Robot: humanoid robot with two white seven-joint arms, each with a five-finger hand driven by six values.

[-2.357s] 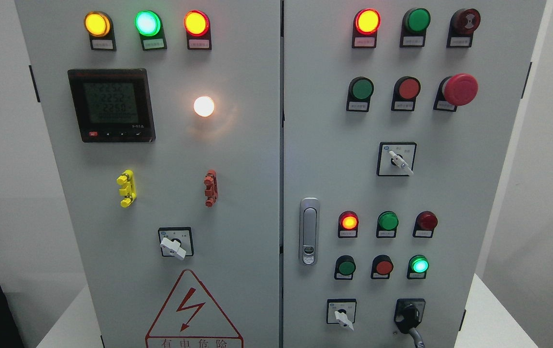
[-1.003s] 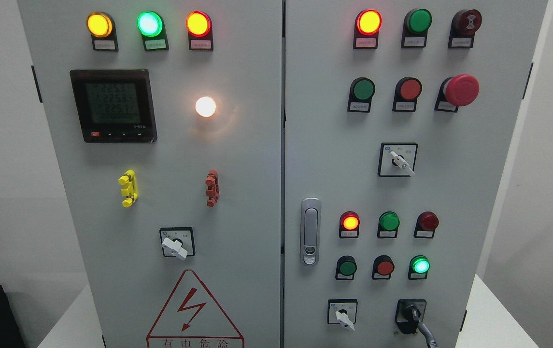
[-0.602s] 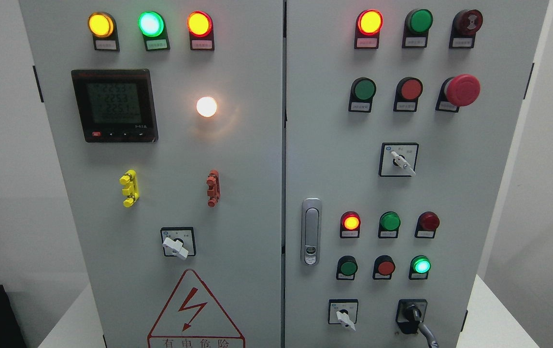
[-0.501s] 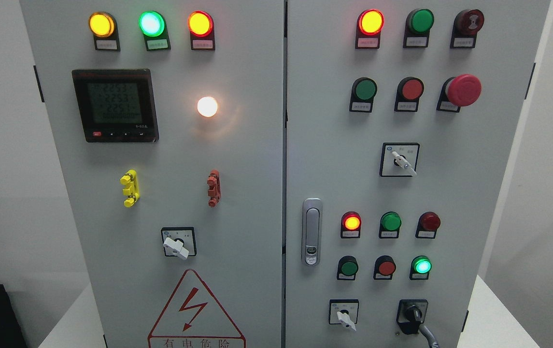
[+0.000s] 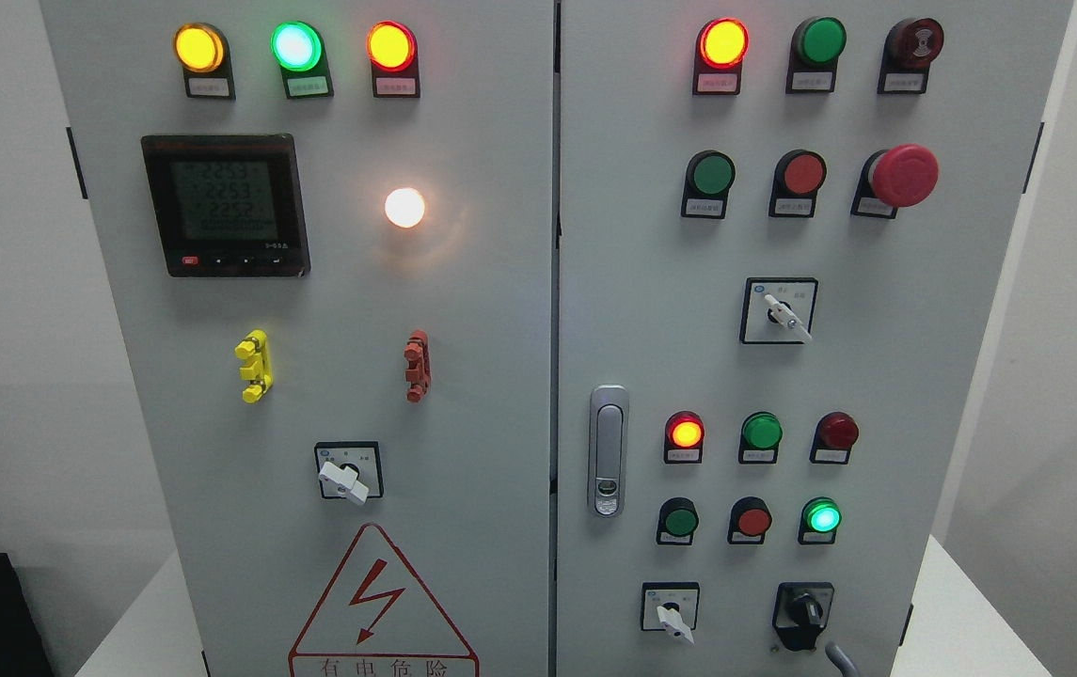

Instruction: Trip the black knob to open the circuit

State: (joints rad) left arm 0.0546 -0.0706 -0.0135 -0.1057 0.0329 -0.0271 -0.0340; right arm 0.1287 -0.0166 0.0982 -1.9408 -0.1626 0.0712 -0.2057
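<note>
The black knob (image 5: 803, 613) sits on a black plate at the lower right of the grey cabinet's right door (image 5: 651, 310). Its handle stands about upright. Nothing touches it. A thin grey tip of my right hand (image 5: 839, 657) shows at the bottom edge, just below and to the right of the knob and apart from it. The rest of that hand is out of the frame. My left hand is not in view.
A white rotary switch (image 5: 669, 613) is left of the knob, with a lit green lamp (image 5: 821, 516) and a red button (image 5: 752, 520) above. The door latch (image 5: 607, 449) is further left. The cabinet's foot is out of the frame.
The grey tip lay on the tilted black knob before. It has now drawn back down and right. The knob's handle has turned to about upright. The view has drifted slightly.
</note>
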